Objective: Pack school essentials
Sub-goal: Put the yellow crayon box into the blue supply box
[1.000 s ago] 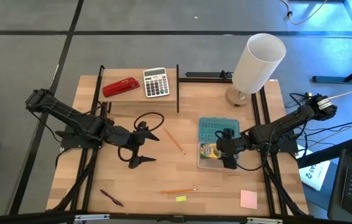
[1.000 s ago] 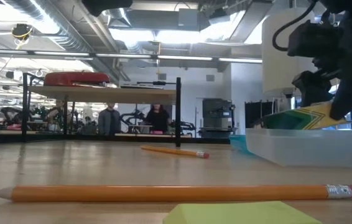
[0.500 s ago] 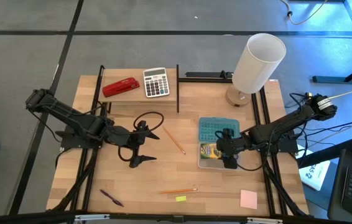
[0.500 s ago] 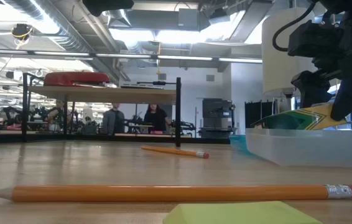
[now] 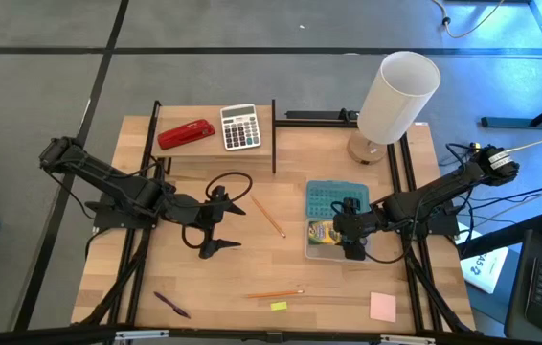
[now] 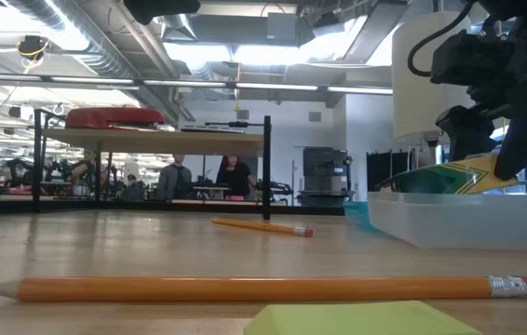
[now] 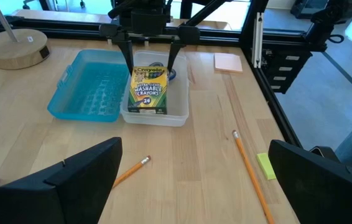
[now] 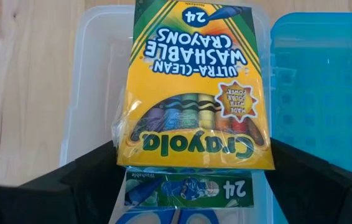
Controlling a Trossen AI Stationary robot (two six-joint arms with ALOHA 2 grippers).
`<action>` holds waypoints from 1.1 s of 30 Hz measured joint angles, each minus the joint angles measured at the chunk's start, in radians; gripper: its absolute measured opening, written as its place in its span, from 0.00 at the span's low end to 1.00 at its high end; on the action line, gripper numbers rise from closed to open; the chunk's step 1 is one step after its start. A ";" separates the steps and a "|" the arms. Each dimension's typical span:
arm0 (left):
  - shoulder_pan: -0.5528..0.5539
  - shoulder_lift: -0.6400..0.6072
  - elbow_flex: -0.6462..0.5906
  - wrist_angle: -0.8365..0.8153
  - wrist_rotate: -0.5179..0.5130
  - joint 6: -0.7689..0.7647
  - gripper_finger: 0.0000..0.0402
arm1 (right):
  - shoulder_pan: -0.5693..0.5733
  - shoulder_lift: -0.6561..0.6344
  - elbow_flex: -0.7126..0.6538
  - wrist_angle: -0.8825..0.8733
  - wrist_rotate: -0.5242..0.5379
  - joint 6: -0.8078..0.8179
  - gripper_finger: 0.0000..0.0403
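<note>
Nothing on the table has shifted over the last second. The clear bin (image 5: 336, 238) lies toward the right edge; the right gripper (image 7: 150, 55) holds the crayon box (image 8: 194, 87), tilted over the bin, its long axis along the bin's. The left gripper (image 5: 212, 236), open and empty, waits mid-table.

The scissors (image 8: 163, 216) lie mostly hidden beneath the crayon box (image 8: 191, 87).
</note>
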 joint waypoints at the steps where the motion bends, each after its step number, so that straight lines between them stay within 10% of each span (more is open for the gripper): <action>1: 0.000 0.000 0.000 0.000 0.000 0.000 0.99 | 0.000 0.000 0.000 0.000 0.000 0.000 0.87; 33: 0.000 0.000 0.000 0.000 0.001 0.000 0.99 | 0.002 0.074 0.000 0.059 -0.043 0.080 0.87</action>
